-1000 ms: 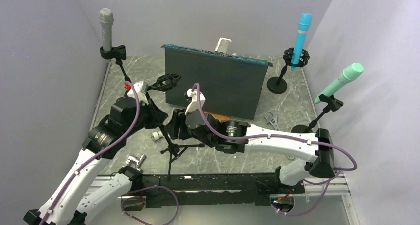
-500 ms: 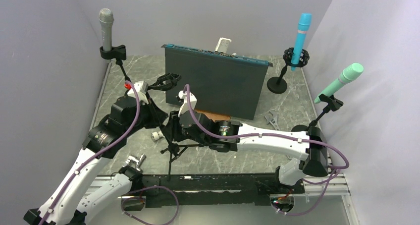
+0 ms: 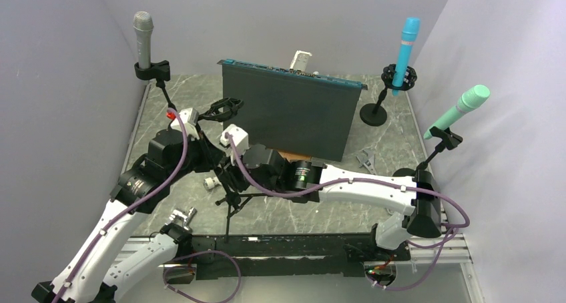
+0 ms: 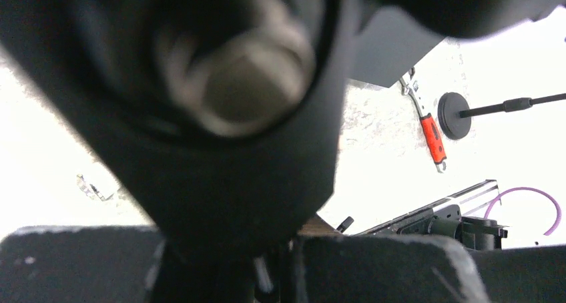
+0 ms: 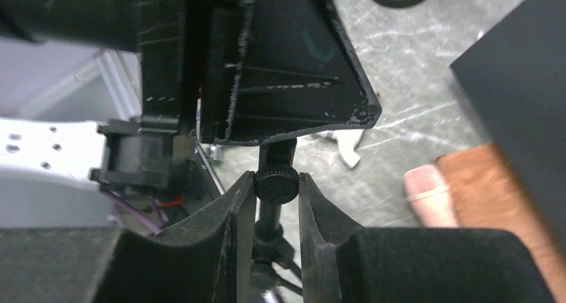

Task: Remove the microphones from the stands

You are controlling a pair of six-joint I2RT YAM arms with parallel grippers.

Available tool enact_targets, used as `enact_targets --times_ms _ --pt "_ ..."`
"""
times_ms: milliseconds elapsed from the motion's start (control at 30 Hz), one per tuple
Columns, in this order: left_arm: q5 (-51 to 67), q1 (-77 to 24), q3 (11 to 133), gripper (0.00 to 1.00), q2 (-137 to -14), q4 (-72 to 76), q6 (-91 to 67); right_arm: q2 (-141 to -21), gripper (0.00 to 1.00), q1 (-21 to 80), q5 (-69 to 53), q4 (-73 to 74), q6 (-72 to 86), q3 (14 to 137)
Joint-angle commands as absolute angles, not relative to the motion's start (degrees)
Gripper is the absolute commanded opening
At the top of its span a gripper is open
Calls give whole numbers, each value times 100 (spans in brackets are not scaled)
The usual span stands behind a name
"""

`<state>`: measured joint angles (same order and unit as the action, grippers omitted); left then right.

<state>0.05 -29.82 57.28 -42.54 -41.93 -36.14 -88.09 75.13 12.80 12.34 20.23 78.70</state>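
Note:
A black tripod stand (image 3: 230, 206) stands at centre left, its clip (image 3: 223, 108) empty on top. My right gripper (image 3: 223, 176) is shut on the stand's knurled knob (image 5: 275, 183), a finger (image 5: 233, 213) pressing on each side. My left gripper (image 3: 203, 143) sits higher on the same stand and appears shut on its pole; the left wrist view is filled by a blurred black joint (image 4: 247, 83). A pink microphone (image 5: 430, 196) lies on the table by a wooden block (image 5: 507, 189). Grey (image 3: 143, 36), blue (image 3: 406, 43) and green (image 3: 460, 109) microphones sit in other stands.
A dark upright panel (image 3: 290, 113) stands just behind the tripod stand. A wrench (image 3: 365, 159) lies right of it, and an orange-handled tool (image 4: 432, 136) shows in the left wrist view. A small white part (image 3: 210, 182) lies by the stand's left side.
My right arm has swung left and its gripper has come onto the tripod stand's knob. The left arm and the stand have stayed put.

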Motion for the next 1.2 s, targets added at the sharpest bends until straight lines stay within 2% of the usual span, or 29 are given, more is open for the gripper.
enact_targets --times_ms 0,133,333,367,433,500,567,767,967,1100,1167 --pt "185 -3005 5956 0 -4179 -3804 -3746 -8725 0 7489 361 162 -474 7590" --pt "228 -3004 5932 0 -4183 -3790 -3791 -8622 0 7489 -228 -497 -1526 7004" --pt "204 -3006 5885 0 -4118 -3852 -3793 -8837 0 7485 131 -249 -1710 7468" --pt "168 -3005 5893 0 -4114 -3864 -3777 -8857 7 7478 190 -155 -1683 7542" --pt "108 -3001 5938 0 -4108 -3912 -3724 -8822 37 7485 311 -30 -1485 7619" --pt "24 -3001 5989 0 -4128 -3960 -3667 -8631 60 7476 418 83 -1263 7487" --pt "-66 -3004 6060 0 -4152 -4009 -3609 -8216 70 7480 435 193 -978 7267" --pt "-773 -3004 6316 0 -4248 -4049 -3267 -6558 85 7476 324 29 -193 6183" --pt "-2407 -2988 6566 0 -4364 -4022 -2588 -5085 90 7468 1064 421 492 5424" --pt "-3480 -2779 6365 0 -4307 -3466 -1886 -4321 93 7455 1527 672 781 4999" --pt "-3652 -2446 6098 0 -4179 -2880 -1537 -4059 93 7450 1691 772 871 4899"
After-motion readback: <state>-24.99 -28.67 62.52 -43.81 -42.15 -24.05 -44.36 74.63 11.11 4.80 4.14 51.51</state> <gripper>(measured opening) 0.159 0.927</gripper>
